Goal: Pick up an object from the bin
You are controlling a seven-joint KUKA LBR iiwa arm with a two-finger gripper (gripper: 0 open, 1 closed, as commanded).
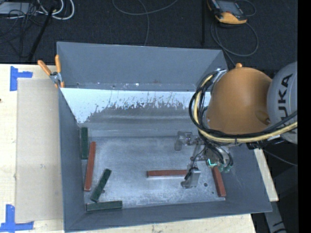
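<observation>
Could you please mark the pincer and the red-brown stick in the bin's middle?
pincer (190, 177): camera view, at its tip.
red-brown stick (166, 174): camera view, on its middle.

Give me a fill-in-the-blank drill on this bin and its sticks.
1. The green sticks lie on the ___ side of the bin, as the camera sees it.
2. The bin holds ___ red-brown sticks.
3. The gripper sits at the ___ end of the middle red-brown stick.
Missing: left; three; right.
</observation>
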